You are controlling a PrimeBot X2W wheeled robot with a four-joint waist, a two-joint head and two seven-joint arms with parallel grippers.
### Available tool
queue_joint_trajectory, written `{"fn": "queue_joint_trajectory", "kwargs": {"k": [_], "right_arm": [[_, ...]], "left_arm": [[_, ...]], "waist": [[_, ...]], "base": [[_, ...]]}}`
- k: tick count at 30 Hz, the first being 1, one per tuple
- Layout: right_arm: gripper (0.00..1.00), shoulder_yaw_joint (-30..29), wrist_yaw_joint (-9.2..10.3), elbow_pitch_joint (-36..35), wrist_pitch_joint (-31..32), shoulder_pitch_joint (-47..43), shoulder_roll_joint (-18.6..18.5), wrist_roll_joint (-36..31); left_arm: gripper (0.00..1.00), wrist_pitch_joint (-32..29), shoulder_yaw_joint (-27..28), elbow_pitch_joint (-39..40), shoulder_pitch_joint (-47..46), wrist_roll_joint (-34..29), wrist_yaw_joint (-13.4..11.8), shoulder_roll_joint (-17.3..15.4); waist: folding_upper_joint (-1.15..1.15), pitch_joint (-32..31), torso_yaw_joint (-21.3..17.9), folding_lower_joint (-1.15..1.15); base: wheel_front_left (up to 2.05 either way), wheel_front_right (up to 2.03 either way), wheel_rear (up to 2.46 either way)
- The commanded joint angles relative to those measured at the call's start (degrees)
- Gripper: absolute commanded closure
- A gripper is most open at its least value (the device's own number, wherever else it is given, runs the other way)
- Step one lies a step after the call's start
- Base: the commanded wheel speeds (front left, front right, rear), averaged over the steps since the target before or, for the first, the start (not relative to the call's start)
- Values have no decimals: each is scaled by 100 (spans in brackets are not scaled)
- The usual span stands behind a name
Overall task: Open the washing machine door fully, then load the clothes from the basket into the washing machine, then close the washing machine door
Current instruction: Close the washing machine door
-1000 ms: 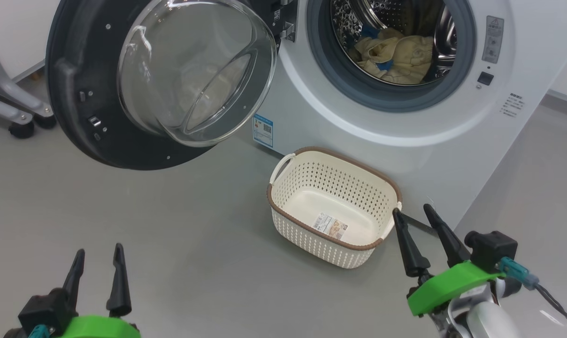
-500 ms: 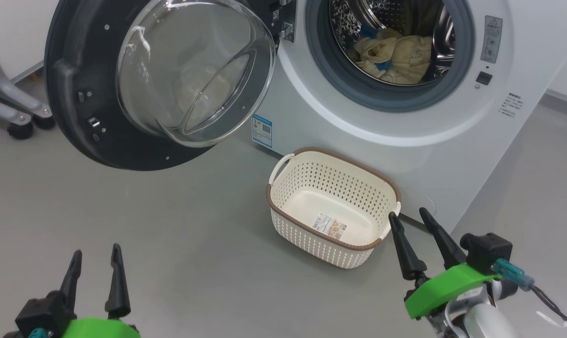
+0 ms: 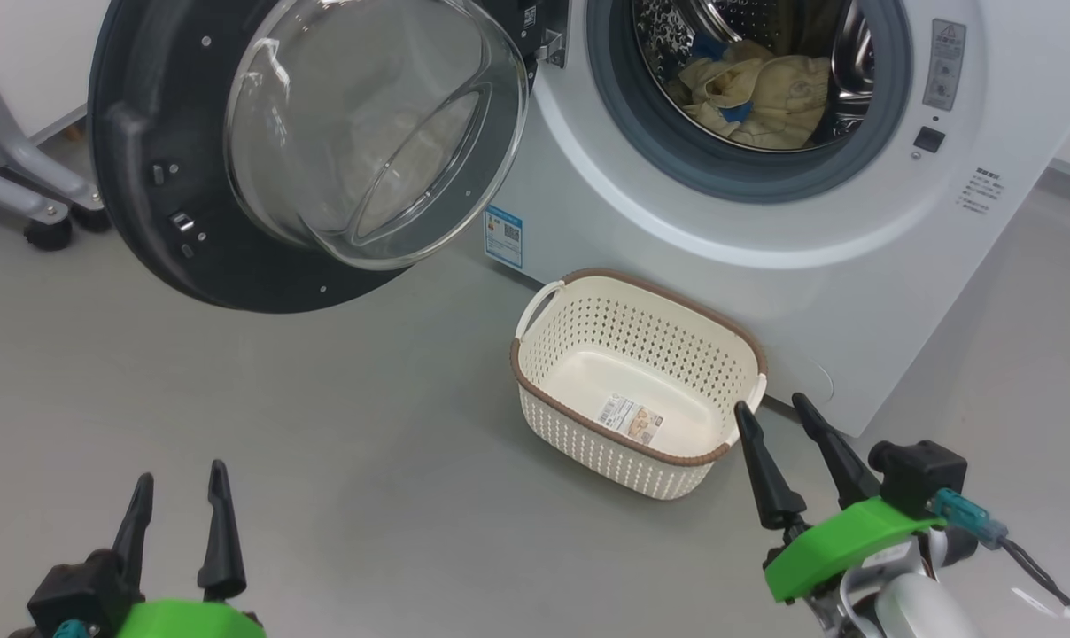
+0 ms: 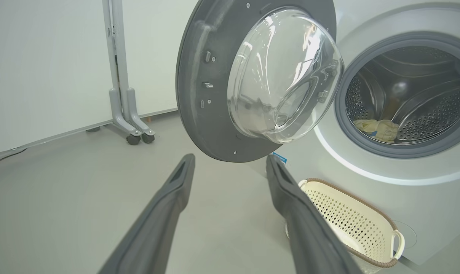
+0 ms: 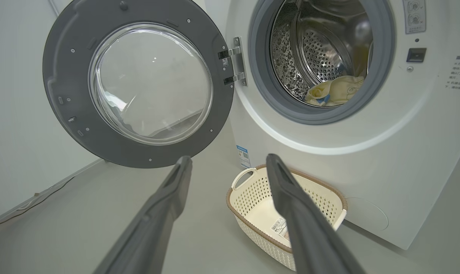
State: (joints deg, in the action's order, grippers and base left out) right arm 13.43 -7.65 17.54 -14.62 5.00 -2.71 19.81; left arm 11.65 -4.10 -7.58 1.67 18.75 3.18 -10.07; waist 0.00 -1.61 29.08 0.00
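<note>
**1. Stand legs** [image 3: 30, 199]: far left, grey, on castors by the white wall. The upper part is cut off by the picture's edge.

**2. My left end effector** [image 3: 182, 472]: low at the left, fingers apart, nothing between them. Its body is cut off at the bottom edge. Open grey floor [image 3: 340, 425] lies between it and the door's lower rim.

**3. The washing machine door** [image 3: 136, 230]: swung out to the left on its hinge [image 5: 233, 64], inner face toward me. The top of the black rim is cut off in the head view. Reflections in the glass bowl [image 3: 376, 133] blur what lies behind it. The lower rim hangs above the floor, apart from the basket.

**4. Blue label sticker** [image 3: 503, 236]: low on the white front. The print is too small to read.

**5. The basket** [image 3: 606, 447]: on the floor just before the machine, below the opening. Contents: one label sticker [image 3: 629, 418] on its bottom.

**6. The washing machine** [image 3: 765, 283]: its top is cut off. The steel drum [image 5: 321, 57] holds the clothes [image 3: 756, 102], a cream-yellow heap low behind the grey seal [image 3: 730, 182], with a blue patch showing. The line print is hard to make out.

**7. My right end effector** [image 3: 770, 403]: fingers apart, gripping nothing. One fingertip shows just beside the basket's right handle [image 3: 759, 388]; I cannot tell whether it touches.
</note>
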Motion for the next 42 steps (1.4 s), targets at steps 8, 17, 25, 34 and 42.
{"fn": "queue_joint_trajectory", "kwargs": {"k": [8, 17, 25, 34, 42], "right_arm": [[0, 142, 16, -135, -38, 309, -17, 1], [0, 160, 16, -114, -38, 332, -17, -8], [0, 160, 16, -98, -38, 352, -17, -39], [0, 144, 16, -154, -38, 387, -17, -207], [0, 179, 16, -172, -37, 501, -64, -507]], "left_arm": [[0, 84, 182, 192, -171, 43, -72, -111], [0, 107, 169, 200, -181, 70, -111, -129], [0, 135, 177, 211, -202, 157, -118, -103], [100, 233, 192, 342, -351, 339, -5, -16], [100, 300, 850, 735, -689, 691, 85, -352]], "waist": [[0, 12, 9, 0], [0, 12, 9, 0], [0, 43, 26, 0], [0, 297, 67, 0], [0, 723, -121, 0]], "base": [[0, 0, 0], [0, 0, 0], [0, 0, 0], [0, 0, 0], [0, 0, 0]]}}
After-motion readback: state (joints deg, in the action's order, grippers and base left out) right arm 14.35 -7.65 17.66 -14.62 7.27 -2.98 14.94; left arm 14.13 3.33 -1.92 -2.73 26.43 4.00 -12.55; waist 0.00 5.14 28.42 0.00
